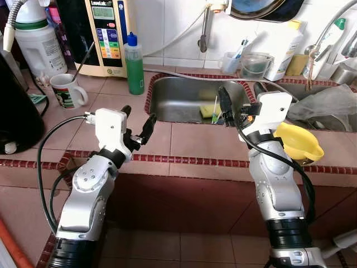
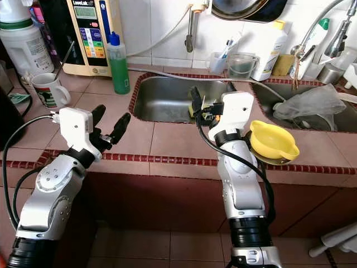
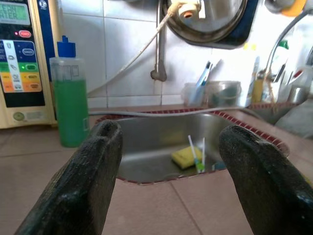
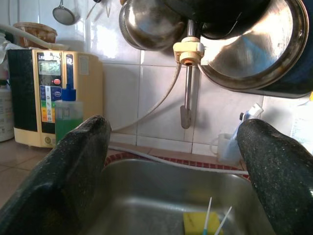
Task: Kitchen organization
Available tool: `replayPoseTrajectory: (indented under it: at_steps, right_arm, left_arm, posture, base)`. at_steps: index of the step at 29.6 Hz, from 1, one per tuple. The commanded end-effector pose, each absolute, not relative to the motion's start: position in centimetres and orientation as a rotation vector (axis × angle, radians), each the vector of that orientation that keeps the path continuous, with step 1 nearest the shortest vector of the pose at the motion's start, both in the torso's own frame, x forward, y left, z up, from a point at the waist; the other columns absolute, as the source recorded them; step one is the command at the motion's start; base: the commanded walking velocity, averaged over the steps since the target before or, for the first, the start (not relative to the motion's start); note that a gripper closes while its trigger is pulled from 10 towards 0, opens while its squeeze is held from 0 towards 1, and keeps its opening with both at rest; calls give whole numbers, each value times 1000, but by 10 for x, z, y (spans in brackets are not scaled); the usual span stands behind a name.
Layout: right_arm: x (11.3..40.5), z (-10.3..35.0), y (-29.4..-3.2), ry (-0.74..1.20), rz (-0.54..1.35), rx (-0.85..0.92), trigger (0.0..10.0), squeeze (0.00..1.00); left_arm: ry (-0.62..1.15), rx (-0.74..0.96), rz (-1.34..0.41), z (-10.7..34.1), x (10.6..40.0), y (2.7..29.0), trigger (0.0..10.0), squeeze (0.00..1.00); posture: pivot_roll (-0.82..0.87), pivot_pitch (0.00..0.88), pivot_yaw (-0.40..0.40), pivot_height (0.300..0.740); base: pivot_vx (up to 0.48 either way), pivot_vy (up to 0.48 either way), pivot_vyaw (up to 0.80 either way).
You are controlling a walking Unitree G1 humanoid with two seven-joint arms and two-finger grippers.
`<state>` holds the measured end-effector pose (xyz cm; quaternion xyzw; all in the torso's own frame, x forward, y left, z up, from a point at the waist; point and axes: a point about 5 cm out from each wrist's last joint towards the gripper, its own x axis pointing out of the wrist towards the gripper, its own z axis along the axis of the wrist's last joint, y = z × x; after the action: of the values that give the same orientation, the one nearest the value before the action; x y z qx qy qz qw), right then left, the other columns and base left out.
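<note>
Organization looks barely begun: our left gripper (image 1: 138, 124) and right gripper (image 4: 176, 161) gape empty, yellow rectangular sponge (image 1: 209, 111) left in steel sink (image 1: 178, 92).

I couldn't see the far end of the sink (image 1: 167, 95) floor from the head; my right gripper (image 1: 241, 99) and wrist covered part of it and part of the sponge (image 1: 207, 111). The pan (image 1: 268, 8) on the wall was cut off by the top edge. The jug (image 1: 33, 39) and the black appliance (image 1: 17, 106) ran off the left edge. The filter panel's (image 1: 109, 36) labels were too small to read.
</note>
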<state>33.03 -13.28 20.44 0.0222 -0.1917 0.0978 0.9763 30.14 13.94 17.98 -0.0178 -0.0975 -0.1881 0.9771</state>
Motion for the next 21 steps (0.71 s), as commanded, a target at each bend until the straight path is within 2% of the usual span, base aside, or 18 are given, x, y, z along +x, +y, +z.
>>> replayPoseTrajectory:
  at_steps: [1, 2, 3, 6, 7, 8, 9, 10, 11, 12, 21]
  right_arm:
    - [329, 210, -135, -405, 199, 54, 10000, 255]
    - [329, 210, -135, -405, 199, 54, 10000, 255]
    - [328, 209, -135, -404, 207, 65, 10000, 1000]
    - [328, 210, -135, -404, 202, 67, 10000, 1000]
    - [328, 209, -136, -402, 202, 69, 10000, 1000]
    - [328, 209, -136, -401, 202, 69, 10000, 1000]
    - [328, 209, -136, -401, 201, 67, 10000, 1000]
    - [328, 209, -136, -400, 198, 61, 10000, 1000]
    - [328, 209, -136, -399, 198, 61, 10000, 976]
    - [328, 209, -136, -399, 199, 60, 10000, 0]
    - [328, 208, -138, -393, 180, 57, 10000, 0]
  left_arm:
    - [-222, -65, -375, 186, 299, 140, 10000, 478]
    - [-222, -65, -375, 186, 299, 140, 10000, 478]
    - [-226, -87, -382, 187, 299, 140, 10000, 1000]
    - [-223, -71, -378, 187, 299, 141, 10000, 1000]
    - [-218, -65, -379, 187, 300, 140, 10000, 820]
    - [-217, -66, -383, 187, 300, 140, 10000, 820]
    - [-219, -66, -387, 187, 299, 140, 10000, 0]
    - [-219, -66, -388, 187, 300, 139, 10000, 0]
    - [-219, -66, -387, 187, 300, 139, 10000, 0]
    - [-220, -61, -387, 187, 299, 139, 10000, 0]
    - [-216, -39, -362, 185, 299, 142, 10000, 0]
  posture:
    - [8, 0, -39, 740]
    - [8, 0, -39, 740]
    - [7, 0, -40, 740]
    - [6, 0, -39, 740]
    - [6, 0, -39, 740]
    - [6, 0, -39, 740]
    - [6, 0, -39, 740]
    - [5, 0, -39, 740]
    - [5, 0, -39, 740]
    - [4, 0, -39, 740]
    - [5, 0, -40, 740]
  base:
    - [0, 0, 0]
    - [0, 0, 0]
    - [0, 0, 0]
    - [0, 0, 0]
    - [0, 0, 0]
    - [0, 0, 0]
    - [0, 0, 0]
    - [0, 0, 0]
    - [0, 0, 0]
    - [0, 0, 0]
    - [0, 0, 0]
